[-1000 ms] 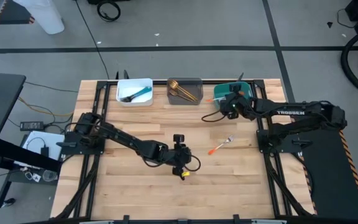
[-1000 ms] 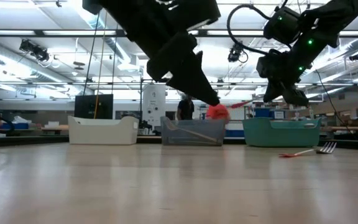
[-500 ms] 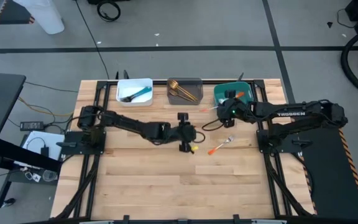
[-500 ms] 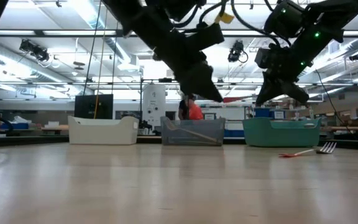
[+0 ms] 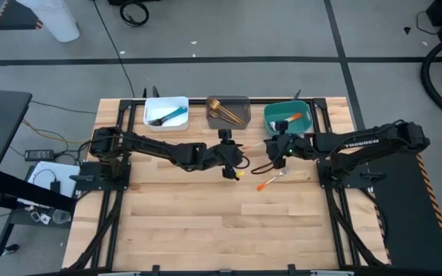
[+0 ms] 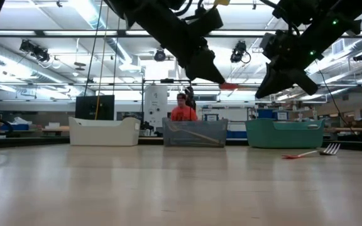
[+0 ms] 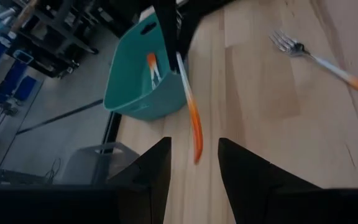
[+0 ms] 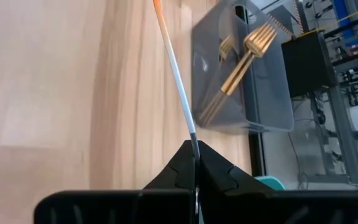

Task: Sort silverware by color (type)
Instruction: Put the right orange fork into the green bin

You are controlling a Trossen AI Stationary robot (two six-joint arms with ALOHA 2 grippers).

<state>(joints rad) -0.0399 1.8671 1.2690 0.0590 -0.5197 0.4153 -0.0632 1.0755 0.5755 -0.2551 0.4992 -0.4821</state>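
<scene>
Right gripper [image 5: 277,145]: you are seeing its fingers clamped tight on the silver end of an orange-handled utensil [image 8: 174,68], near the front of the teal bin [image 5: 270,116]. The grip at one tip is leaving the long shaft and the orange handle end sticking out to the left, toward the other arm.
Left gripper [image 5: 232,157]: it is standing with fingers spread and nothing between them, just left of that utensil's orange end; in its wrist view the handle [image 7: 193,127] is hanging in line with the gap, ahead of the fingers [image 7: 244,171].
Likely reason: you are probably watching a hand-over or a re-grip between the arms; this is a judgement only.
Loose piece: an orange-handled fork [image 5: 272,180] is lying on the table [image 5: 206,222], just near of both grippers.
White bin [image 5: 166,113]: it is holding blue-handled pieces.
Grey bin [image 5: 228,111]: it is holding gold forks [image 8: 241,59].
Teal bin contents: orange-handled pieces [image 7: 152,68] are lying inside.
Obstruction: the two grippers are crowding each other above the loose fork, so you should be watching for contact.
Background: a person in orange [image 6: 182,112] is standing beyond the table.
</scene>
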